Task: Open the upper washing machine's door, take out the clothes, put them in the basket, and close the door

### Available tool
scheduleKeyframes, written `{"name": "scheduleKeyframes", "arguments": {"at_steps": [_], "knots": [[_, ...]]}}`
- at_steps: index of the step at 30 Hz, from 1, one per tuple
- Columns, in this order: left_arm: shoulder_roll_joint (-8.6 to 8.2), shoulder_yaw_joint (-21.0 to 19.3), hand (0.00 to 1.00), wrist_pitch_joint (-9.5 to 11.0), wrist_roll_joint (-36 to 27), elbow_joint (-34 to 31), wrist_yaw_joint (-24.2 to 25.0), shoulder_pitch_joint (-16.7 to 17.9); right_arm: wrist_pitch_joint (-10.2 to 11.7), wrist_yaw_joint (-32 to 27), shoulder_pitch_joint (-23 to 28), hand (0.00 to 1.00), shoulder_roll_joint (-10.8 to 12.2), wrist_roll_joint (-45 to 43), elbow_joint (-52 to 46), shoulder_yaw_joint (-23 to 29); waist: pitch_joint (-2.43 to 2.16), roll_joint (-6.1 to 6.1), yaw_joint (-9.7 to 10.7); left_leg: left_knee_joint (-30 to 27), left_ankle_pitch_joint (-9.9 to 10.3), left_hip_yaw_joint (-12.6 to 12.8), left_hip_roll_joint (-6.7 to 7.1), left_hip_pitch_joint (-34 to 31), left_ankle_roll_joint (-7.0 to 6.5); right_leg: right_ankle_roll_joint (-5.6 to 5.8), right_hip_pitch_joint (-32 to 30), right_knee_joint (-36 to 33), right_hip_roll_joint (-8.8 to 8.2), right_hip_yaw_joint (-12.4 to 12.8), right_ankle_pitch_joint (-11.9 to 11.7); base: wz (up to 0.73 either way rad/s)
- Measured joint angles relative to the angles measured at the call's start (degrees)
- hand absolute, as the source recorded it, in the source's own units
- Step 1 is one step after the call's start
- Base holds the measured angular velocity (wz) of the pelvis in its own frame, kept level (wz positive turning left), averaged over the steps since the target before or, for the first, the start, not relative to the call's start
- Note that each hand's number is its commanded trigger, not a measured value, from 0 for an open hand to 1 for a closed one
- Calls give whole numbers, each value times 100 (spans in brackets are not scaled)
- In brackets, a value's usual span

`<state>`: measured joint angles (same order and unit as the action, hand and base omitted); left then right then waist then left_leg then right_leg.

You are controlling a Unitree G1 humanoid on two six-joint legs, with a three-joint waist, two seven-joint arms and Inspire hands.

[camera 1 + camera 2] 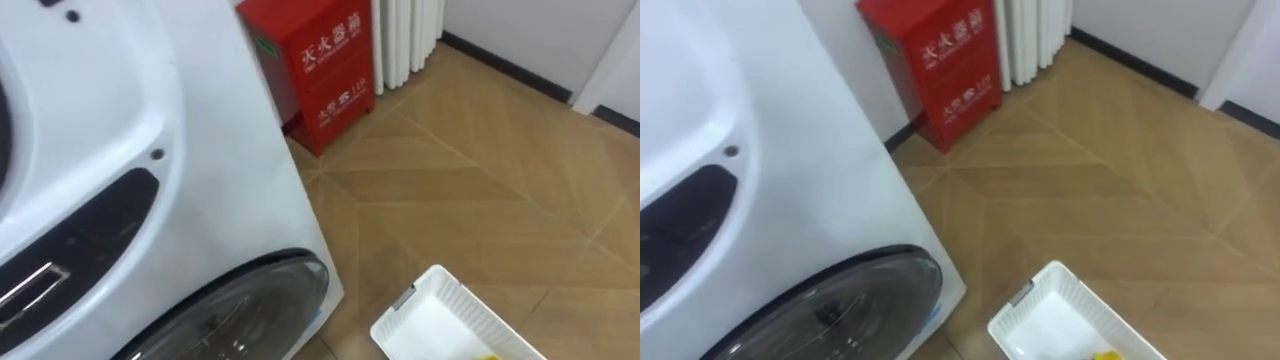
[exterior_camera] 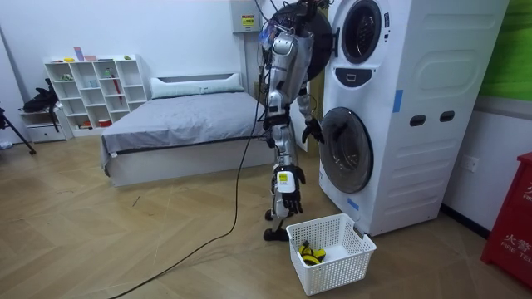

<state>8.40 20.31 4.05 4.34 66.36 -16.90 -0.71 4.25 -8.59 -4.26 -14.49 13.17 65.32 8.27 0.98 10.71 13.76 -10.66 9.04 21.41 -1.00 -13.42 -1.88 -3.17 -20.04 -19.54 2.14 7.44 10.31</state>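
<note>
Mid-frame, the robot stood at the washer (image 2: 399,108), left hand (image 2: 312,129) by its door, fingers unclear; right hand (image 2: 288,183) hung, fingers loosely apart, near the basket (image 2: 331,272).

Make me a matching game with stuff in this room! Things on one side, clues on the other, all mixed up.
Things:
1 basket
2 cabinet
3 bed
4 washing machine

Clues:
A red
B tall and white
C holds a yellow thing
D grey cover

Pairs: 1-C, 2-A, 3-D, 4-B.
</note>
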Motion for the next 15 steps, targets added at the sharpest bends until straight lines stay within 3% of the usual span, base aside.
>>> {"name": "scheduleKeyframes", "arguments": {"at_steps": [6, 9, 11, 15], "knots": [[26, -116, 0, 22, 27, -15, 2, 281, -2, 10, 301, 0, -19, 86, 162, 44, -30, -222, -19, 9, -14, -163, 39, 313, -21, 6, 429, 124, -71, -193, 56, 20], [32, -254, 0, 10, 153, -35, -15, 374, -11, 8, 592, 0, -13, 144, 211, 40, -56, -318, -25, 7, -14, -370, 66, 484, -21, 9, 748, 313, -133, -453, 69, 42], [28, -460, 0, -3, 283, -160, -68, 468, -65, -4, 757, 0, -8, 415, 200, 58, -49, -443, -168, 32, -14, -494, 87, 603, -21, 17, 942, 396, -180, -591, 99, 29], [27, -888, 0, -138, 344, -382, -174, 694, -197, -12, 818, 0, 99, 925, 189, 269, -90, -626, -232, 116, -14, -765, 155, 849, -21, 27, 1313, 560, -220, -816, 136, 36]]}}
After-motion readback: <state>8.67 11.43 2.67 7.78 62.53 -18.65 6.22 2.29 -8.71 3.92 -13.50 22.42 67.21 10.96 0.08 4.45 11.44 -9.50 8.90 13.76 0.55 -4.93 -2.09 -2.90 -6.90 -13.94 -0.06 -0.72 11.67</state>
